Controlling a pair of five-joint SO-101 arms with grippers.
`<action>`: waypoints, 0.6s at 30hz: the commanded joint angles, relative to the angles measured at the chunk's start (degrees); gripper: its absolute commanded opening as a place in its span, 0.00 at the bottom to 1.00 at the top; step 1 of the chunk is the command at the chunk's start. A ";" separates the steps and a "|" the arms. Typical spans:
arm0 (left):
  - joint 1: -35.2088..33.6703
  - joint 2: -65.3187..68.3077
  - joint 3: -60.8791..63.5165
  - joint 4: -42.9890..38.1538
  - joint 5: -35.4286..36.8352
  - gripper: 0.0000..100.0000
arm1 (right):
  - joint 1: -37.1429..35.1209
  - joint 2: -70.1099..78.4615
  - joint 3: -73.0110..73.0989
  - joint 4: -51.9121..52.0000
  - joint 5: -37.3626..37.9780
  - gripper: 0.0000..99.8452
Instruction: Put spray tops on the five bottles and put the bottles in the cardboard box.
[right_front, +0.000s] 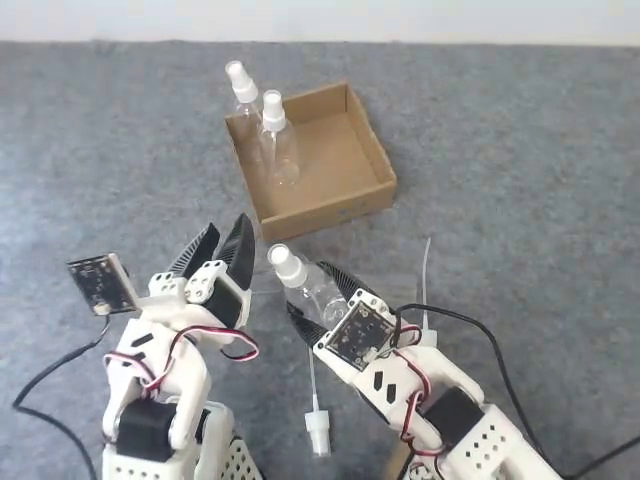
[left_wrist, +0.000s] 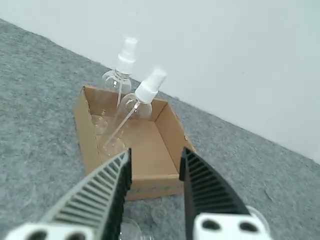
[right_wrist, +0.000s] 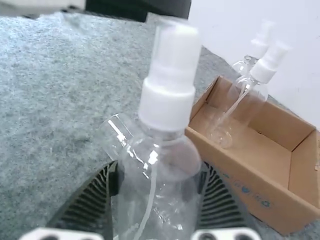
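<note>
A clear bottle (right_front: 318, 288) with a white spray top stands upright between the fingers of my right gripper (right_front: 314, 294), which is shut on it just in front of the cardboard box (right_front: 330, 212). The right wrist view has the held bottle (right_wrist: 160, 165) close up between the black fingers (right_wrist: 85, 200). Two more topped bottles (right_front: 280, 150) stand in the box's far left corner. My left gripper (right_front: 230, 224) is open with nothing in it, left of the held bottle. In the left wrist view, my left gripper (left_wrist: 155, 165) points at the box (left_wrist: 85, 130).
A loose spray top (right_front: 318, 430) with its thin tube lies on the grey carpet between the two arm bases. A second one (right_front: 425, 285) lies to the right of the right gripper. Cables trail from both arms at the near edge.
</note>
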 joint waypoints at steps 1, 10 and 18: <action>1.49 -1.23 0.75 -2.73 0.44 0.15 | 0.57 -1.36 -3.96 -1.71 -1.32 0.03; 9.05 -1.23 5.14 -4.48 -1.32 0.14 | 0.57 -1.36 -3.60 -4.18 -3.78 0.03; 14.51 -1.23 7.60 -3.87 -6.24 0.14 | 0.57 -1.36 -3.52 -4.09 -3.87 0.03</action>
